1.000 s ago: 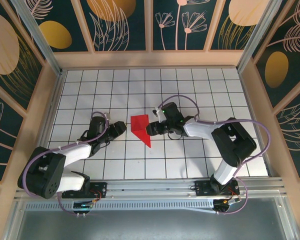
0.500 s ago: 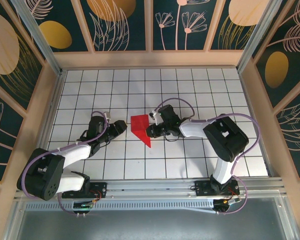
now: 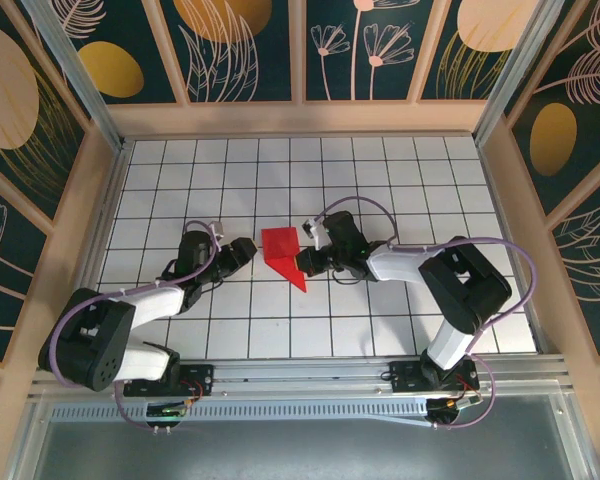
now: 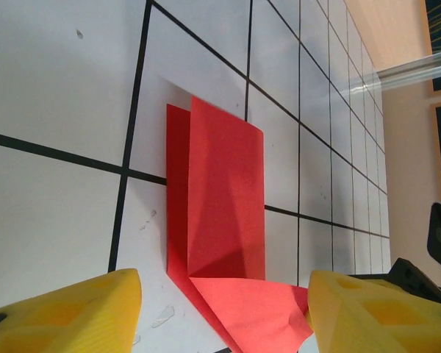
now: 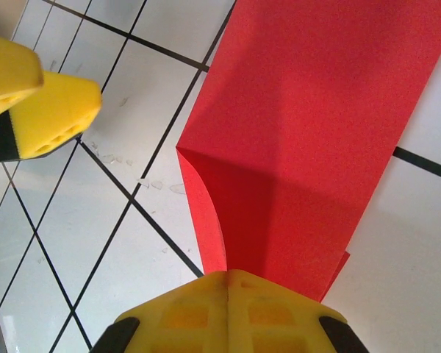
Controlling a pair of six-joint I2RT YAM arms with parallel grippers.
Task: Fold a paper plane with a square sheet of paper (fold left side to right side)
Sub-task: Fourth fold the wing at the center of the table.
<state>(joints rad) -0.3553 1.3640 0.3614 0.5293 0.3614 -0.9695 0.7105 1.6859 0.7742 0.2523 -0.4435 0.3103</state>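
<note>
Closing within the last second, the right gripper [image 3: 303, 262] now has its yellow pads [image 5: 206, 305] pressed together on the right-hand edge of the red paper [image 3: 280, 247]. The sheet's pointed tip has slid slightly toward the right arm. Folded into a narrow creased shape with one layer lifting into the pinch, the paper lies near the middle of the gridded table [image 3: 430, 180], its point aimed toward the arms' bases. The left gripper [image 3: 242, 251] sits just beside the paper's left edge, jaws spread wide and holding nothing. Its yellow fingers [image 4: 66, 309] frame the sheet in the left wrist view.
</note>
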